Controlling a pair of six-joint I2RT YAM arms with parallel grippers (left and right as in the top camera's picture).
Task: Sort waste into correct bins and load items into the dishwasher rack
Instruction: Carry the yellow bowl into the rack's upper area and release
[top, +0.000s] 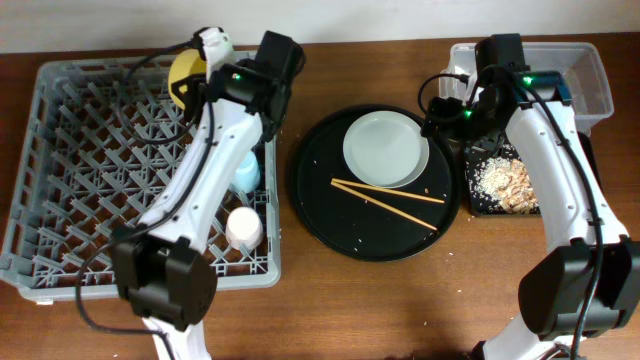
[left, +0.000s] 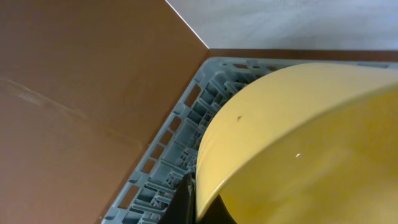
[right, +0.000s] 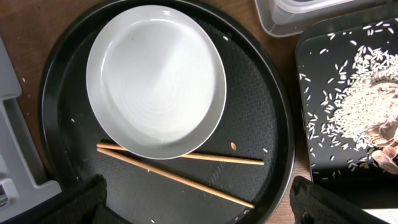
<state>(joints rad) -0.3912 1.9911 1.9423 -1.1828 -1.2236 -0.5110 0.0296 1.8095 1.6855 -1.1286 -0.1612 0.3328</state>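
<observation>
Left gripper (top: 200, 66) is clamped on the yellow plate's (left: 298, 143) rim; the plate stands on edge over the rack's (top: 60, 150) far side. Left arm is stretched forward across the rack. Right gripper (right: 199, 202) has its jaws wide apart, hovering over the tray (right: 261, 124), which holds a white plate (right: 155, 81) and 2 chopsticks (right: 217, 159).

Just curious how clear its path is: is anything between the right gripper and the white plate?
Nothing visible. The right gripper hangs open above the plate; the chopsticks only lie at its rim, on the tray.
</observation>
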